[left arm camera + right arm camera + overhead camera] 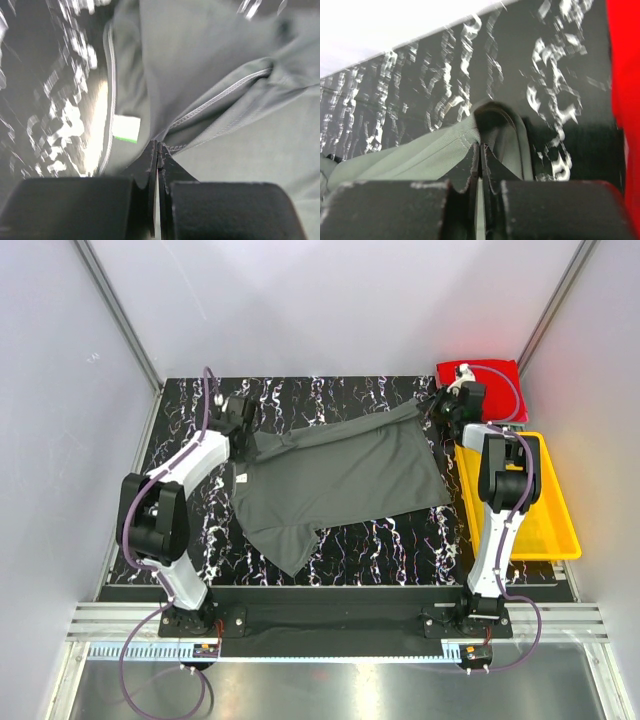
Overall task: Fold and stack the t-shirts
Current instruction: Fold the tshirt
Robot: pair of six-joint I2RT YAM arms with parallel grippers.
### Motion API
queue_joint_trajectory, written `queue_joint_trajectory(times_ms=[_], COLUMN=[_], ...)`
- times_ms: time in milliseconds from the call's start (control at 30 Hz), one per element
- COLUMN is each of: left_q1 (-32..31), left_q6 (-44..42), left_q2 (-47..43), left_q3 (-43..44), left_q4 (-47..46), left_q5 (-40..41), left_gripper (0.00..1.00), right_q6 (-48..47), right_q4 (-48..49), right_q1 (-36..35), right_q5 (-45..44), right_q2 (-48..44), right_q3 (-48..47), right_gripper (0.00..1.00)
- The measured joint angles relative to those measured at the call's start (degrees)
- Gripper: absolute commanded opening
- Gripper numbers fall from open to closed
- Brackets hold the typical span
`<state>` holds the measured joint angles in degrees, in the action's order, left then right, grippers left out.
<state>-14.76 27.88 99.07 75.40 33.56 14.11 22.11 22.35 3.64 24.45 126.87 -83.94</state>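
Observation:
A dark grey t-shirt (335, 480) lies spread across the black marbled table, stretched between both arms. My left gripper (247, 430) is shut on the shirt's far-left part; in the left wrist view (158, 146) its jaws pinch a stitched hem of grey fabric (210, 75), with the white neck label (125, 128) just to the left. My right gripper (437, 406) is shut on the shirt's far-right corner; in the right wrist view (480, 147) the jaws clamp a hemmed fold (445, 145). A folded red t-shirt (480, 378) lies at the far right corner.
A yellow tray (553, 525) sits at the table's right edge, under the right arm. The red shirt shows as a red strip (625, 90) at the right of the right wrist view. White walls and metal frame posts enclose the table.

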Motion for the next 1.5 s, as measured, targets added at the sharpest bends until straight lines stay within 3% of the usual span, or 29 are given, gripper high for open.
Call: queue_joint_trajectory(times_ms=[100, 133, 200, 233, 400, 433, 467, 700, 967, 1267, 1333, 1500], left_q1=[-0.02, -0.02, -0.02, -0.02, 0.02, 0.02, 0.02, 1.07, 8.74, 7.91, 7.91, 7.93], left_q6=[1.42, 1.99, 2.69, 2.95, 3.74, 3.67, 3.41, 1.29, 5.95, 8.63, 8.55, 7.08], left_q2=[-0.04, -0.26, -1.55, -2.38, -8.20, -9.22, -9.97, -8.98, -2.40, 2.69, 2.80, 5.31], left_q3=[-3.93, -5.16, -7.91, -8.98, -12.98, -13.31, -13.44, -11.30, -10.34, -12.28, -12.24, -9.31], left_q4=[0.92, 1.05, 1.27, 1.53, 1.90, 1.95, 1.86, -0.15, -2.29, -3.32, -3.45, -2.56], left_q5=[-0.85, -0.96, -1.55, -1.90, -3.72, -3.91, -4.13, -8.11, -11.06, -9.75, -8.33, -5.27], left_gripper=[0.16, 0.16, 0.19, 0.26, 0.28, 0.45, 0.49, 0.48, 0.48, 0.47, 0.43, 0.44], right_q6=[0.72, 1.22, 1.95, 2.40, 4.90, 5.53, 6.36, 10.84, 8.94, 8.85, 9.18, 11.65], right_q4=[-6.49, -9.09, -13.53, -15.26, -19.78, -20.87, -21.77, -31.87, -44.48, -49.70, -49.59, -48.33], right_q1=[0.00, 0.00, 0.00, 0.00, 0.04, 0.04, 0.00, -1.20, -8.96, -9.88, -9.73, -9.79], right_q5=[-2.05, -3.17, -4.83, -5.40, -5.31, -5.31, -5.31, -5.57, -13.18, -24.46, -26.62, -29.73], right_q2=[-0.31, -0.66, -1.75, -2.45, -7.39, -8.26, -9.07, -10.32, -10.23, -17.73, -20.15, -25.35], right_q3=[-0.85, -1.01, -0.94, -0.72, 1.49, 1.51, 1.55, -1.75, -1.66, 12.11, 14.82, 22.67], right_gripper=[0.22, 0.30, 0.31, 0.32, 0.36, 0.36, 0.37, 0.36, 0.34, 0.32, 0.31, 0.32])
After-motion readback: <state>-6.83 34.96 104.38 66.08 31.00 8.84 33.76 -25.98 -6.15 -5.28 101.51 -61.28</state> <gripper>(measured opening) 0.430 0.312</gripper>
